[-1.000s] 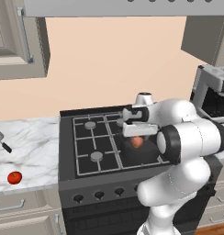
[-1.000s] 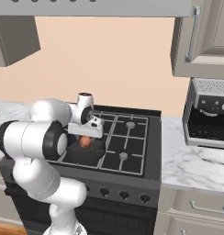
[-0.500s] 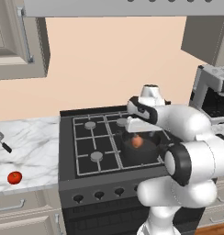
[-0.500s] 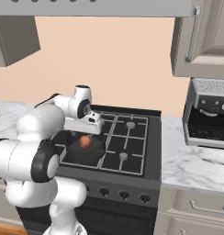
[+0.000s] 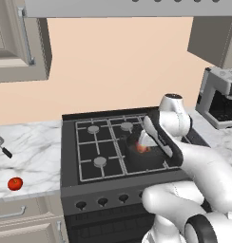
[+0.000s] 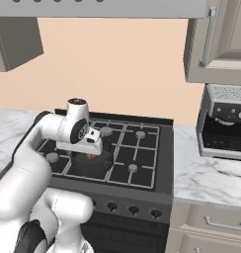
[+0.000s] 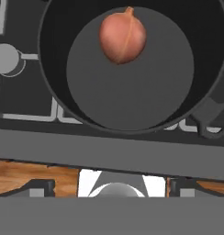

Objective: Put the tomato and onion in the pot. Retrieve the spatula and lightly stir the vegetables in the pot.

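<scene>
The onion (image 7: 122,39) lies loose on the floor of the dark grey pot (image 7: 132,96), on the stove's front burner. My gripper (image 7: 111,188) hangs open a little above the pot's near rim, fingertips wide apart with nothing between them. From the base, the onion (image 5: 141,148) shows in the pot (image 5: 147,163) just under my gripper (image 5: 142,141). The tomato (image 5: 14,183) rests on the marble counter left of the stove, near its front edge. The spatula (image 5: 1,144) lies further back on that counter, at the far left. In the right base view the onion (image 6: 91,156) sits in the pot (image 6: 88,169).
The black stove (image 5: 101,142) has several burners under grates. A coffee machine (image 6: 223,123) stands on the counter right of it. Wall cabinets (image 5: 18,42) and a hood hang overhead. My own arm covers the stove's right side in the left base view.
My hand has turned and tilted near the onion, which stays on the pot floor. The arm's upper links have swung nearer the cameras. Tomato and spatula have not moved.
</scene>
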